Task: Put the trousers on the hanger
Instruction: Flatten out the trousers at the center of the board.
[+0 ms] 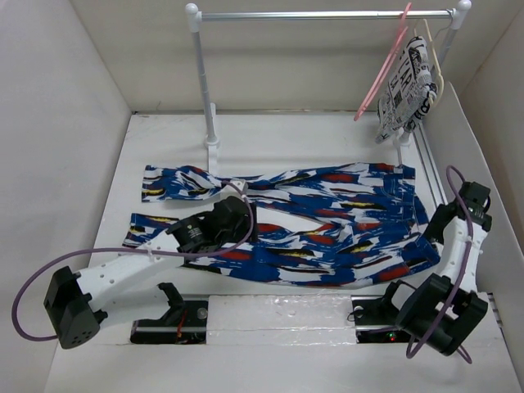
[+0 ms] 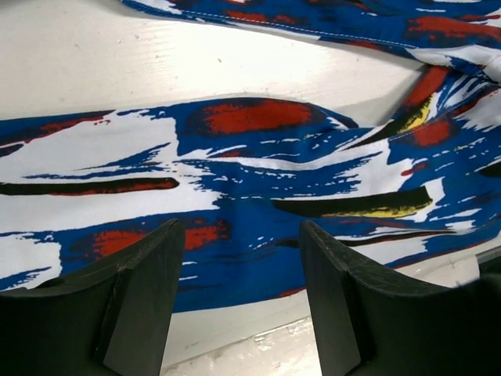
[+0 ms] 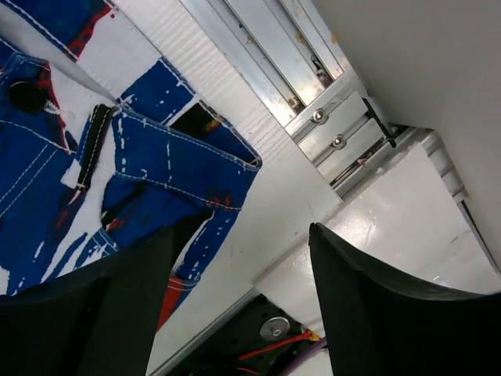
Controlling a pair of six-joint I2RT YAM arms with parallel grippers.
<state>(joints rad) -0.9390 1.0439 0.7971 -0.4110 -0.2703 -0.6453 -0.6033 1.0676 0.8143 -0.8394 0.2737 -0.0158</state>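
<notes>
The trousers (image 1: 327,225) lie flat across the table, bright blue with white, red, black and yellow splashes, waist at the right and legs pointing left. My left gripper (image 1: 242,219) hovers open over the near leg; the left wrist view shows its open gripper (image 2: 239,270) just above the cloth (image 2: 258,180), holding nothing. My right gripper (image 1: 429,232) is open and empty at the waist's right edge; in the right wrist view the gripper (image 3: 239,274) is beside the waistband (image 3: 149,157). The pink hanger (image 1: 381,70) hangs empty on the rail's right end.
A silver rail (image 1: 319,15) on white posts stands at the back. A cream hanger (image 1: 435,61) with a white newspaper-print garment (image 1: 407,86) hangs beside the pink one. An aluminium track (image 3: 290,70) runs along the right wall. White walls enclose the table.
</notes>
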